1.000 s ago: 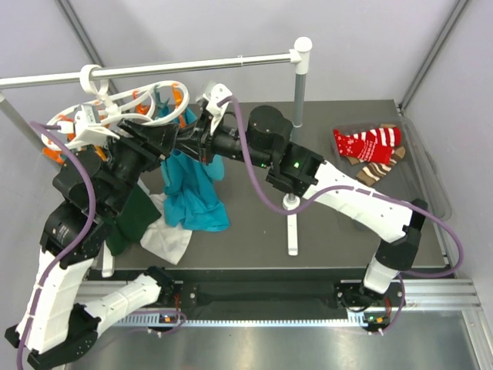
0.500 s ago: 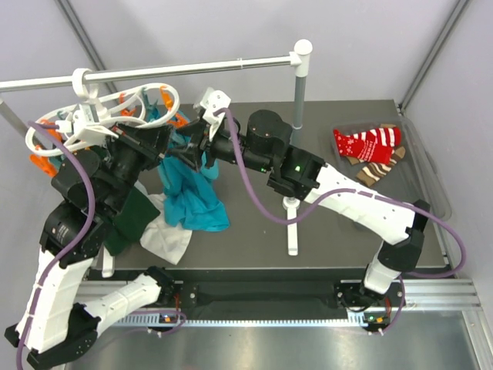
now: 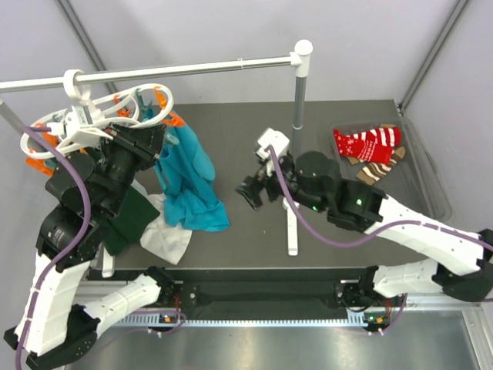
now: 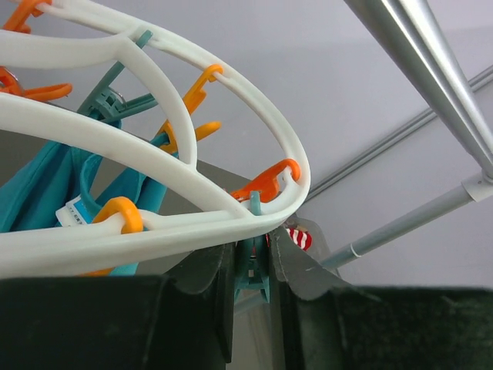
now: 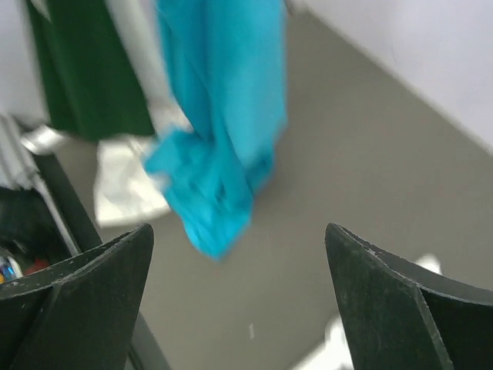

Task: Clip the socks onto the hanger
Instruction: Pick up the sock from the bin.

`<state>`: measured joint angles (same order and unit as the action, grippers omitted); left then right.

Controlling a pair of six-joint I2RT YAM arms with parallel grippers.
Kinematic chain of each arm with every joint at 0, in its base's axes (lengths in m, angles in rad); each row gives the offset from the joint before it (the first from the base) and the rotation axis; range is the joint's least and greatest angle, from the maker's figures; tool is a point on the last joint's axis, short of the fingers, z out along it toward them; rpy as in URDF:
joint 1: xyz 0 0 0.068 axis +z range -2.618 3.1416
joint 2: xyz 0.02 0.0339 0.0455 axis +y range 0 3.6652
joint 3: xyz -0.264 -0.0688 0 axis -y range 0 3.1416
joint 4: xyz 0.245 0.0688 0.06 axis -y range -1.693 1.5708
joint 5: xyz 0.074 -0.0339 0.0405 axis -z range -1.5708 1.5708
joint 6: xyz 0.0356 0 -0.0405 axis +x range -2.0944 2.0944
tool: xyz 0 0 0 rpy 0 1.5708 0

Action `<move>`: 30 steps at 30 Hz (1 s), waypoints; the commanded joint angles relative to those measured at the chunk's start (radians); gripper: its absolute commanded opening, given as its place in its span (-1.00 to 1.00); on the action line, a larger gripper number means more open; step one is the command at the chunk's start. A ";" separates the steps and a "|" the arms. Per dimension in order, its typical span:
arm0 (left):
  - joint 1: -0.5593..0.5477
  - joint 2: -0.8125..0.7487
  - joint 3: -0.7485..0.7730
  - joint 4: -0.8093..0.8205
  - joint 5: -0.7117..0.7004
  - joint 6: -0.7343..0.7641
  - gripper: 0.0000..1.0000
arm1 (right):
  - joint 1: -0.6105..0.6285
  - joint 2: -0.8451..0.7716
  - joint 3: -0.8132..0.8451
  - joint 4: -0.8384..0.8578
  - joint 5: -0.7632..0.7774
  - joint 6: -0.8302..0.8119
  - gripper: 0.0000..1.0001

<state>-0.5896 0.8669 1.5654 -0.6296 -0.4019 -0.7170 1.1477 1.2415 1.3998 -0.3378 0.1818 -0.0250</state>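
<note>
- My left gripper is up at the hanger. Its two fingers are squeezed in tight on a teal clip that hangs from the white ring.
- My right gripper is well above the middle of the table. Its fingers are spread wide apart and have nothing between them.
- The hanger hangs by its hook on the long white rail, at the far left. It is tipped to one side.
- Orange clips and more teal ones dangle from the ring.
- A teal cloth hangs down from the hanger. Its bottom end is bunched up on the table.
- That cloth has a small white tag with blue print on it. The print is too tiny for me to read.
- I see no other words or names that I can read.
- The socks lie in a pile at the far right of the table, well apart from the hanger and from both my grippers. The red and white ones are on top, and the brown ones peek out below.
- None of the socks is on a clip.
- A dark green cloth and a white cloth hang down from the hanger, just beside the teal cloth.
</note>
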 commanded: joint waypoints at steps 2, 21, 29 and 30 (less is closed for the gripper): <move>0.007 -0.025 -0.004 0.004 -0.017 0.059 -1.00 | -0.011 -0.152 -0.216 -0.239 0.226 0.211 0.84; 0.007 -0.092 -0.136 0.027 0.052 0.126 -1.00 | -0.968 -0.292 -0.450 -0.345 0.006 0.464 0.76; 0.005 -0.088 -0.110 0.013 0.074 0.110 -1.00 | -1.200 -0.036 -0.403 -0.106 -0.019 0.493 0.41; 0.005 -0.086 -0.104 0.007 0.075 0.111 -1.00 | -1.220 0.007 -0.389 -0.090 -0.016 0.505 0.30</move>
<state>-0.5877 0.7692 1.4456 -0.5835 -0.3473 -0.6144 -0.0273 1.1629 0.9520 -0.5781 0.1860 0.4519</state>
